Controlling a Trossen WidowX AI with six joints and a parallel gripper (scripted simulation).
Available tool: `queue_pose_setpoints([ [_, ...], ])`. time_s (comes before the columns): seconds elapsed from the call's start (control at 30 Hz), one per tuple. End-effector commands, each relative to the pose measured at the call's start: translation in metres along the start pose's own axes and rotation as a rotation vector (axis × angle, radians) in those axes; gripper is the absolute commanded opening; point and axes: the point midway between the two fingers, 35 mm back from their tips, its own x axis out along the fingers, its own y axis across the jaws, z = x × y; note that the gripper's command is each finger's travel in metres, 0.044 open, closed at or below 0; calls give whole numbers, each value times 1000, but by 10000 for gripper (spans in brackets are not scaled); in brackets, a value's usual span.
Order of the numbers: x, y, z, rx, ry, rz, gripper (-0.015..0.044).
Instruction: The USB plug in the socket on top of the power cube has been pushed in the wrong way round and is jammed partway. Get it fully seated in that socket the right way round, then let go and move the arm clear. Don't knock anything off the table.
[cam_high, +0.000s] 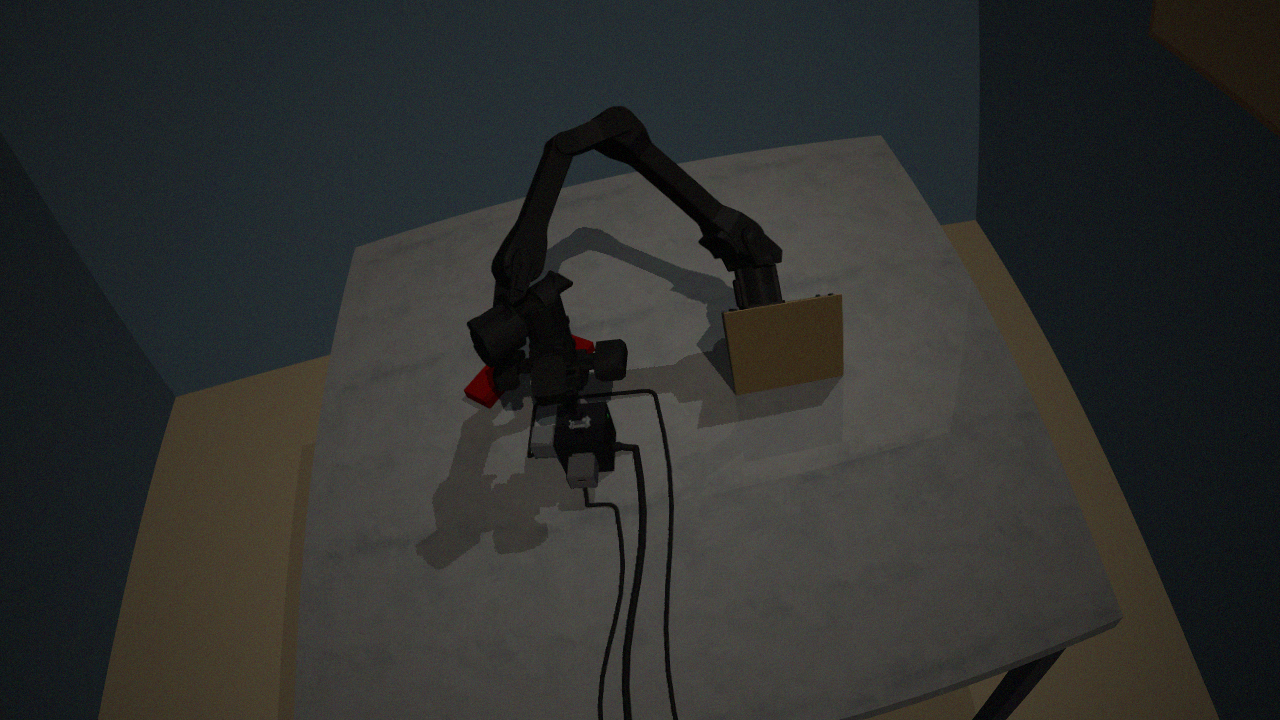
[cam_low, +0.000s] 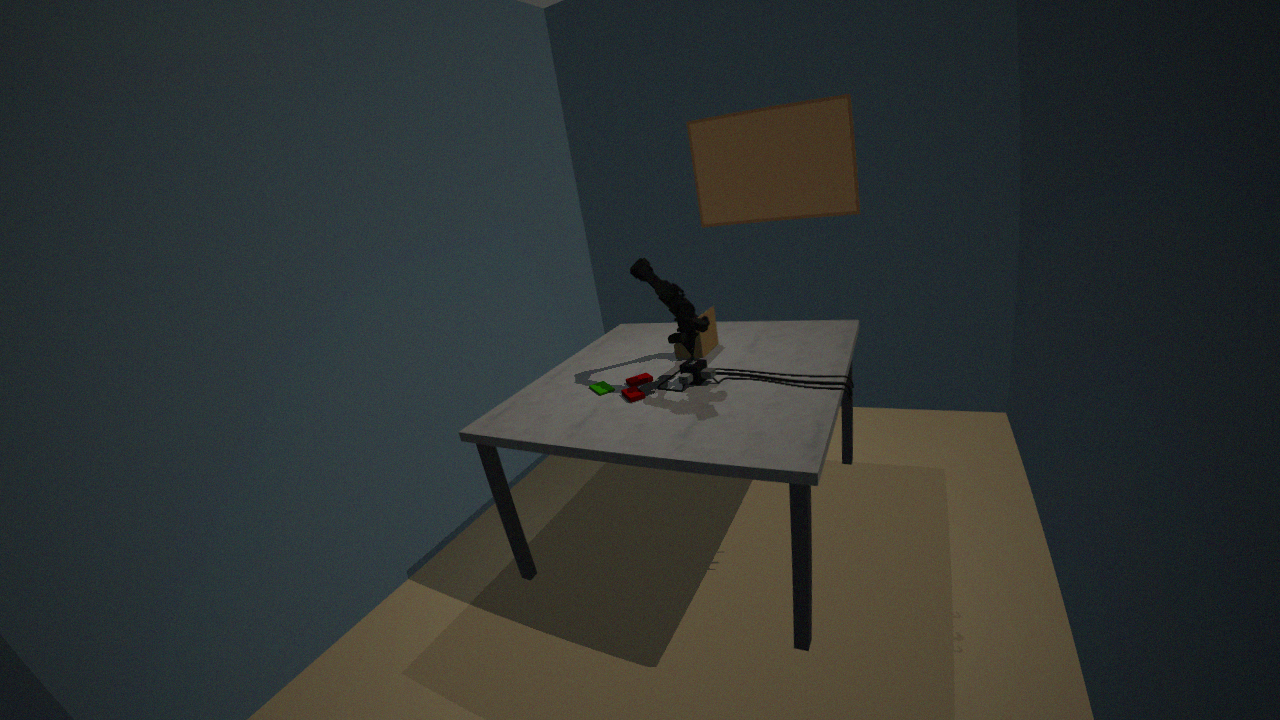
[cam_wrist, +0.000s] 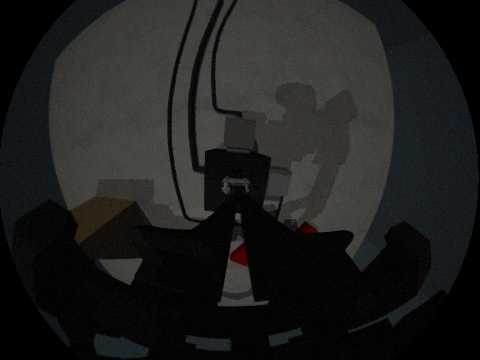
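Note:
The black power cube (cam_high: 597, 440) (cam_wrist: 216, 171) stands on the table, with a pale-outlined socket (cam_high: 579, 422) (cam_wrist: 226, 186) on its top. My gripper (cam_high: 577, 409) (cam_low: 691, 356) (cam_wrist: 238, 198) points down at the top of the cube. Its fingers are nearly together, shut on the USB plug, which the dark fingertips mostly hide. A dark end shows at the near edge of the socket in the wrist view. I cannot tell how deep the plug sits or which way round it is.
Grey adapters (cam_high: 583, 469) (cam_wrist: 240, 134) sit against the cube's sides. Black cables (cam_high: 640, 528) (cam_wrist: 192, 100) run from there across the table. Red blocks (cam_high: 482, 388) (cam_low: 639, 379) (cam_wrist: 241, 257) and a green block (cam_low: 601, 388) lie nearby. A tan panel (cam_high: 785, 344) (cam_wrist: 112, 215) stands by the arm's base.

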Motion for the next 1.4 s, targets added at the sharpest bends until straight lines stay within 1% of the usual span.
queue_pose_setpoints([
  [0.0, 1, 1, 0, -5, 2, 1, 0],
  [1.37, 6, 1, -1, -5, 2, 1, 0],
])
